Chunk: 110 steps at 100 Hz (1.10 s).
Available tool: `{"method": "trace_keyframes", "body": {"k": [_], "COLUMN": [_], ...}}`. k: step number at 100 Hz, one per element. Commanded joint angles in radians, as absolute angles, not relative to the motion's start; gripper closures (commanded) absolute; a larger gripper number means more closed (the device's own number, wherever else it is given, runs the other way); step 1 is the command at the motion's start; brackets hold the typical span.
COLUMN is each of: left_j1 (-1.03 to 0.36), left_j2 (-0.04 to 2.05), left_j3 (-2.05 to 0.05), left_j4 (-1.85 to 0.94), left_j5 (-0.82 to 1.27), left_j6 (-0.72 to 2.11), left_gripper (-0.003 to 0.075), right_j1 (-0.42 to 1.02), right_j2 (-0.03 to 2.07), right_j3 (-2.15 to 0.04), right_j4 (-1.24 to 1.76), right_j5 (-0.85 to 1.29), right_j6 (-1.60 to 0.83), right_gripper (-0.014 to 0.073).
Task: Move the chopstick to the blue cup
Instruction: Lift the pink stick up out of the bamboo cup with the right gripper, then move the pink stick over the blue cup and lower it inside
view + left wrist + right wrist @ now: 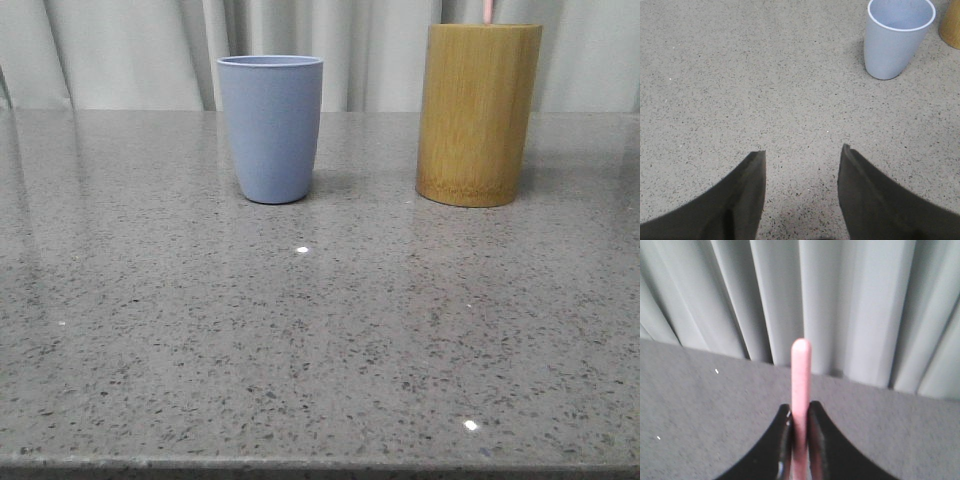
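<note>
The blue cup (270, 128) stands upright on the table at the back left of centre, and it also shows in the left wrist view (897, 37), empty inside. A pale pink chopstick (487, 10) pokes out of the top of the yellow-brown bamboo cylinder (478, 113) at the back right. In the right wrist view my right gripper (800, 410) is shut on the pink chopstick (801, 375), which sticks up past the fingertips. My left gripper (802, 152) is open and empty above bare table, short of the blue cup. Neither gripper shows in the front view.
The grey speckled table (320, 340) runs to a front edge at the bottom of the front view. Pale pleated curtains (130, 50) hang right behind the cups. The bamboo cylinder's edge (951, 25) shows beside the blue cup in the left wrist view.
</note>
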<state>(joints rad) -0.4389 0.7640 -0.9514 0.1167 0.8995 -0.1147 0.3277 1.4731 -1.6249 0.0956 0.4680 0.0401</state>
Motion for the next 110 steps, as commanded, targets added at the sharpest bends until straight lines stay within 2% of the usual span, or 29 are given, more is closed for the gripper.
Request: {"method": "trace_keyframes", "body": {"k": [1, 57, 110], "left_j1": [-0.443, -0.443, -0.443], "left_j2": [0.762, 0.762, 0.762], "left_j3": [-0.977, -0.977, -0.977], "left_j4": [0.126, 0.126, 0.126], "left_j5": [0.845, 0.857, 0.857], "left_j6": [-0.128, -0.128, -0.128], "left_gripper": [0.0384, 0.0384, 0.0384], "right_j1": [0.355, 0.628, 0.643], "right_j2": [1.431, 1.520, 1.683], "right_j3": [-1.685, -1.703, -1.698], "right_j4": [0.101, 0.108, 0.108], "right_j5": [0.391, 0.219, 0.230], "right_j6": [0.008, 0.000, 0.000], "right_gripper": [0.0658, 0.0658, 0.0658]}}
